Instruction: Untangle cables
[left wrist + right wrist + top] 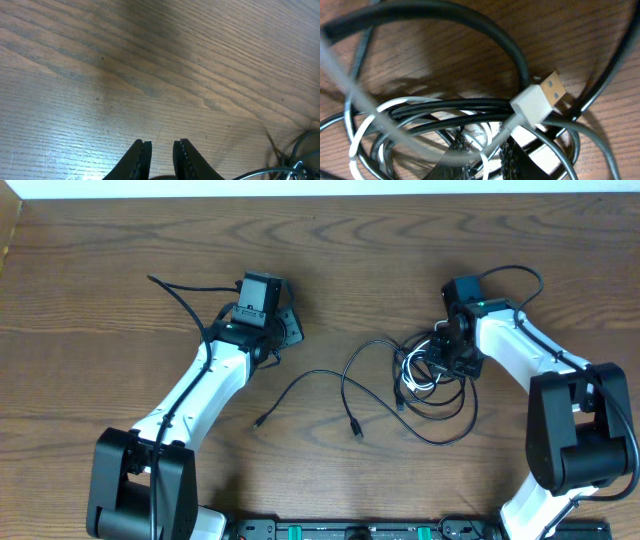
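Note:
On the right half of the table the cables lie in a tangle (432,380). One black cable (310,375) trails left out of it, with its two plug ends lying free on the wood. The other black cable (450,420) loops around under my right gripper (447,365). The short white cable (408,377) is coiled inside those loops. In the right wrist view my right gripper (485,147) sits in the coils, closing on the white cable (495,135), whose USB plug (538,101) rests across black strands (470,15). My left gripper (290,330) (162,145) hovers left of the tangle, narrowly open and empty.
The left arm's own thick black wire (185,300) arcs out to the left of it. A dark rail (360,530) runs along the table's front edge. The far table edge (300,198) meets a white wall. Cable strands (295,150) show at the left wrist view's lower right.

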Controlling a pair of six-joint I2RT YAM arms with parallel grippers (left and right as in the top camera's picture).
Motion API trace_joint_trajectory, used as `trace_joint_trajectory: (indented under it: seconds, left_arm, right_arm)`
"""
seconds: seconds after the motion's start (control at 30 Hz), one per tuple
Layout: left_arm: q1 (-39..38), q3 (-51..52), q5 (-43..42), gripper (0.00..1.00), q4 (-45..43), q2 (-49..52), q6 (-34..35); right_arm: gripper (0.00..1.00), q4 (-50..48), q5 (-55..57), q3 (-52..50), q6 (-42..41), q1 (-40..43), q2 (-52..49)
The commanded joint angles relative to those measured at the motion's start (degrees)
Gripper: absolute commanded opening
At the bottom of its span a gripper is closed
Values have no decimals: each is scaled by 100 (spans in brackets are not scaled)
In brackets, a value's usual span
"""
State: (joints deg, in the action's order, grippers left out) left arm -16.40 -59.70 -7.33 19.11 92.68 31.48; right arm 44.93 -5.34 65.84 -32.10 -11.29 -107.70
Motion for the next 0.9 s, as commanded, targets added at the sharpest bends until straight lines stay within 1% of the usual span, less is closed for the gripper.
trace_joint_trajectory:
  seconds: [0.0,0.07,0.1,0.23,0.33,0.47,0.57,0.67,0.87]
  left_arm:
    - [4,-15,52,22,17,-42,-31]
    - [4,-15,52,22,17,-42,-31]
    - [4,-15,55,22,17,-42,-31]
    - [4,-15,52,22,22,-42,-31]
    - [4,-15,55,22,57,-42,-31]
    - [4,-15,55,22,81,-42,-31]
    - [4,-15,55,22,81,-42,-33]
    - [4,-15,55,23,81,-42,-33]
    - [4,-15,55,23,81,-42,-31]
  right_arm:
    - [13,-79,-114,-367,-68,-66,-107]
    - [4,-85,-90,-380,-63,-63,-107]
    - [1,-107,-79,-380,-63,-66,-107]
    - [1,-192,-83,-356,50,-46,-98]
    - [1,-170,-160,-249,380,-13,-24]
    - [1,-11,-680,-24,946,13,328]
    - [1,168,-981,164,1276,37,879]
    - [1,264,-1578,254,1602,81,1589]
    - [1,149,-2516,264,1698,190,3128]
